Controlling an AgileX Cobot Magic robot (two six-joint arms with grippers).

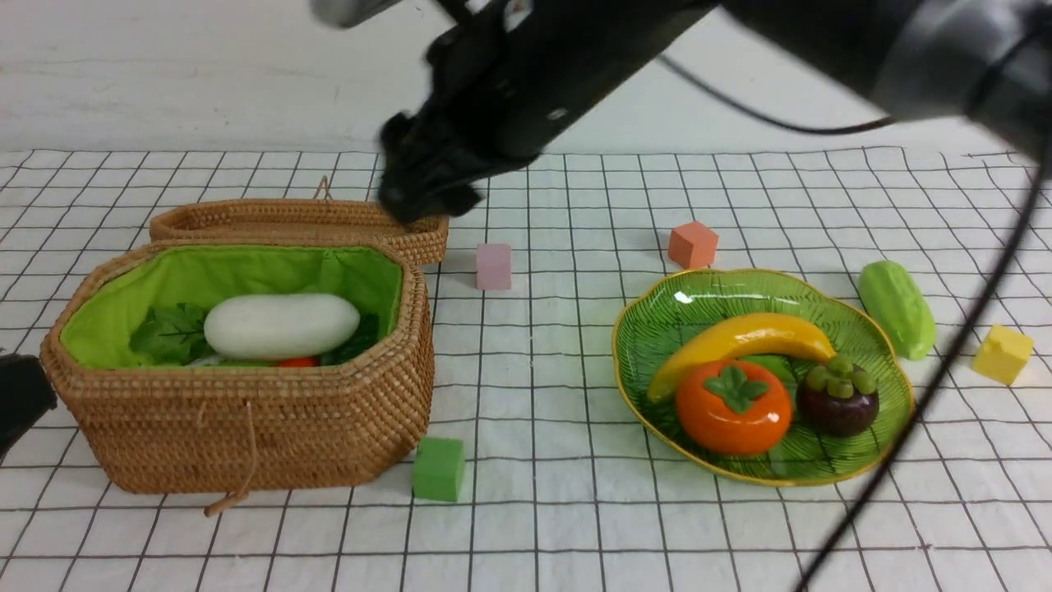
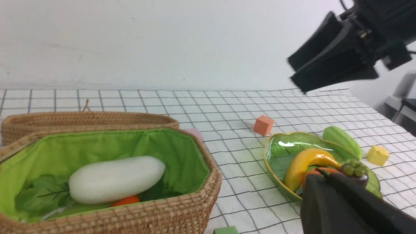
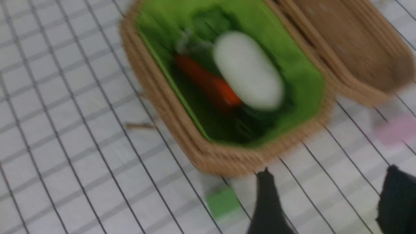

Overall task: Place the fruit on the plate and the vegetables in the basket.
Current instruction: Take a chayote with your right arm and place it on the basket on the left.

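Observation:
The basket [image 1: 246, 427] stands open at the left and holds the white radish [image 1: 281, 326] on top of the carrot [image 1: 297, 362]. The green plate [image 1: 690, 304] at the right holds the banana [image 1: 740, 339], persimmon [image 1: 733, 407] and mangosteen [image 1: 838, 399]. The cucumber [image 1: 897, 308] lies on the cloth just right of the plate. My right gripper [image 1: 419, 205] hangs open and empty above the basket's lid [image 1: 296, 222]; its wrist view is blurred and shows the radish [image 3: 248, 70] and carrot [image 3: 208, 83]. My left gripper [image 2: 320, 170] is shut and empty, high beside the basket's left end.
Foam cubes lie on the gridded cloth: pink [image 1: 493, 266] by the lid, orange [image 1: 693, 245] behind the plate, yellow [image 1: 1002, 353] at the far right, green [image 1: 439, 469] by the basket's front corner. The right arm's cable [image 1: 929, 395] hangs across the plate's right side.

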